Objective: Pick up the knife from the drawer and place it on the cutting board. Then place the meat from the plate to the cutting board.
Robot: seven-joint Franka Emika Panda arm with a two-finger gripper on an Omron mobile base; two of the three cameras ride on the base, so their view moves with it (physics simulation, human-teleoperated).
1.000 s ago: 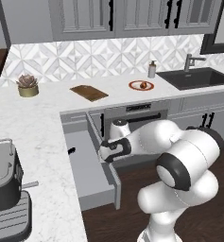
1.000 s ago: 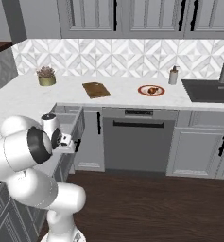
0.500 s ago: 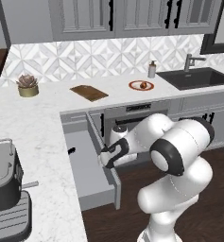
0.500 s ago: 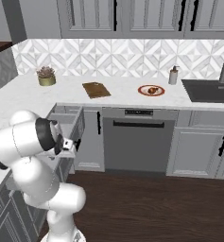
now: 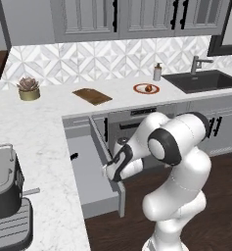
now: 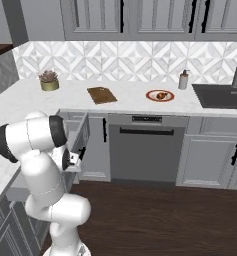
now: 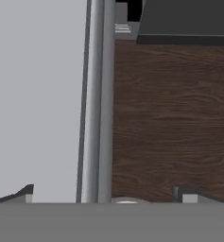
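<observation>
The drawer (image 5: 90, 188) stands pulled open below the left counter, a wide shallow grey box. A small dark piece (image 5: 74, 157) pokes out from under the counter edge inside it, which looks like the knife's black handle; the blade is hidden. My gripper (image 5: 110, 169) hangs open over the drawer's front panel (image 7: 97, 94), one fingertip (image 7: 20, 194) over the drawer's inside and the other over the wood floor. It holds nothing. On the back counter lies the dark brown cutting board (image 5: 92, 95) (image 6: 102, 94). Right of it is the red-rimmed plate (image 5: 147, 88) (image 6: 160, 95) with the meat (image 6: 162, 94) on it.
A potted plant (image 5: 28, 88) sits at the back left, a soap bottle (image 5: 157, 72) and the sink (image 5: 200, 81) at the back right. A coffee machine (image 5: 5, 196) stands on the near left counter. The dishwasher front (image 6: 145, 150) is beside the drawer.
My elbow has risen higher and the open gripper has slid along the drawer's front panel toward its near end. Nothing else has moved.
</observation>
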